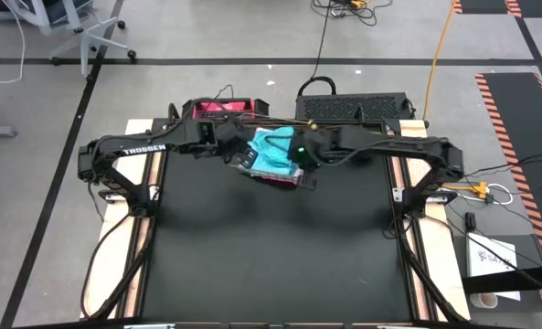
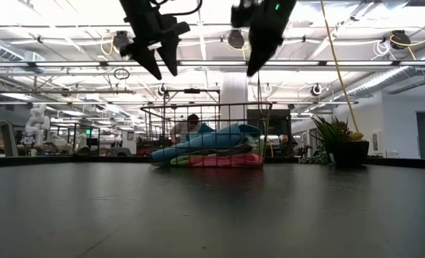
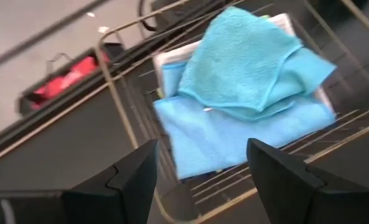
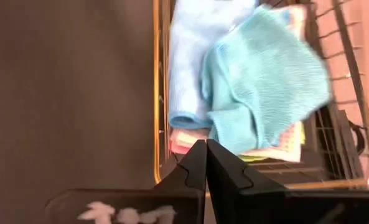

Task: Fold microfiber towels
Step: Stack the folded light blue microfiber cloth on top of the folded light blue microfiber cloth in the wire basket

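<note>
The near counter (image 1: 271, 256) is lying bare, likely kept free for folding. Toward the far edge, the left gripper (image 2: 158, 64) is hanging with jaws spread, seemingly readying to pick, beside the right gripper (image 2: 255, 64), jaws pressed together on nothing. Beyond, the towels (image 2: 212, 143) are sitting piled in the basket (image 2: 155, 125), turquoise topmost.
</note>
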You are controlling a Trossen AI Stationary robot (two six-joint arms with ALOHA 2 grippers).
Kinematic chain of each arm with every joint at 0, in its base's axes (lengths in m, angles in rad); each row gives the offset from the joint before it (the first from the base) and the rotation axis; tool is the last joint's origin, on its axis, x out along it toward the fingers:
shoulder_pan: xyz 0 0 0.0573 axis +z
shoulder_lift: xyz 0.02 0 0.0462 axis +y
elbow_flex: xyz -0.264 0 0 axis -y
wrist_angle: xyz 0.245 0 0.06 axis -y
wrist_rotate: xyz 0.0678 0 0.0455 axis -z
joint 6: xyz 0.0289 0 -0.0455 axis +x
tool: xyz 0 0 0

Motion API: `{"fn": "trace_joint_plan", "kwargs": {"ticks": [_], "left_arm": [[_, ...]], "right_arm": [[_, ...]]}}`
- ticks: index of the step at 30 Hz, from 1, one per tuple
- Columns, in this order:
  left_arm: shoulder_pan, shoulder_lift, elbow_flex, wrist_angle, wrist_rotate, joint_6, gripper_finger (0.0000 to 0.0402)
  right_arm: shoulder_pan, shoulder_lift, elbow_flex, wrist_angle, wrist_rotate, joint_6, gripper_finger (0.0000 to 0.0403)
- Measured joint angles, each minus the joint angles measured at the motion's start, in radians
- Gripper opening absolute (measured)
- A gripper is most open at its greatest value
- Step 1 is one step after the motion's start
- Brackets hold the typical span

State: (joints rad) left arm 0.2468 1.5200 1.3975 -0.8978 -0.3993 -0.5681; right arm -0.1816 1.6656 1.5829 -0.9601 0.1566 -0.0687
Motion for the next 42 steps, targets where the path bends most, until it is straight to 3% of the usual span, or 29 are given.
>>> {"fn": "trace_joint_plan", "kwargs": {"ticks": [9,16,22,30,36,42], "left_arm": [[0.143,0.108,0.0,0.167,0.246,0.18,0.0246],[0.184,0.213,0.001,0.303,0.36,0.249,0.0246],[0.223,0.28,0.0,0.293,0.373,0.252,0.0246],[0.279,0.313,0.0,0.366,0.354,0.224,0.0246],[0.317,0.312,0.0,0.388,0.429,0.182,0.0246],[0.305,0.354,0.001,0.4,0.434,0.164,0.0246]], "right_arm": [[-0.001,-0.168,0.0,-0.009,0.015,0.195,0.001],[-0.017,-0.202,0.001,-0.065,0.145,0.242,0.0011],[-0.119,-0.204,-0.055,-0.08,0.161,0.206,0.0011],[-0.278,-0.203,-0.191,0.024,0.151,0.101,0.0011],[-0.342,-0.203,-0.222,0.044,0.123,0.039,0.0011],[-0.375,-0.204,-0.222,0.072,0.1,0.007,0.0011]]}}
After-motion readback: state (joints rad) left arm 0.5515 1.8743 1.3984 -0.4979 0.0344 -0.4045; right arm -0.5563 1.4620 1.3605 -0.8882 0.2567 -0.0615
